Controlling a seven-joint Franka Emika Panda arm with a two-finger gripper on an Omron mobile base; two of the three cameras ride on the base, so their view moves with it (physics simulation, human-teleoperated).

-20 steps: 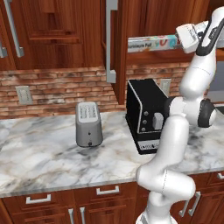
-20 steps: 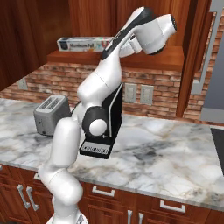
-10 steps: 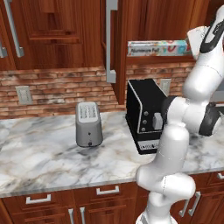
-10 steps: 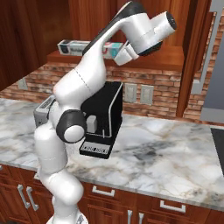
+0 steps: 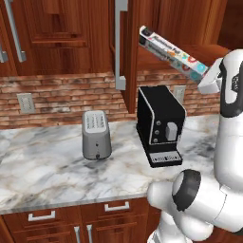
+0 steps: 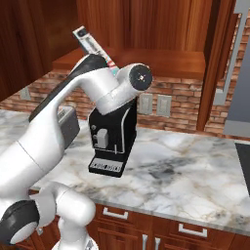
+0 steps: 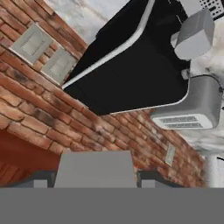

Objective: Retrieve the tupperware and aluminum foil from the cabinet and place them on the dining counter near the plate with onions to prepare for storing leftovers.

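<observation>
White cardboard with orange and teal marks, the foil box (image 5: pixel 172 53) hangs tilted in the air in front of the open cabinet (image 5: pixel 124 45), its dark-pictured end highest and pointing toward the cabinet door, its lower end at the robot's hand (image 5: pixel 209 80). From the right side the same box (image 6: pixel 91 45) pokes up behind the arm's upper link. The jaws appear closed on the lower end of the box, though the fingers themselves are hidden by the wrist in both base pictures. In the hand picture a flat grey slab (image 7: pixel 95 168), probably the end of the box, sits between the two dark fingertips (image 7: pixel 39 179). Below the box stands a black coffee machine (image 5: pixel 160 124) on the marble table (image 5: pixel 52 173), with a silver toaster (image 5: pixel 96 135) to its left. A red brick wall (image 5: pixel 57 97) with grey outlets runs behind them.
</observation>
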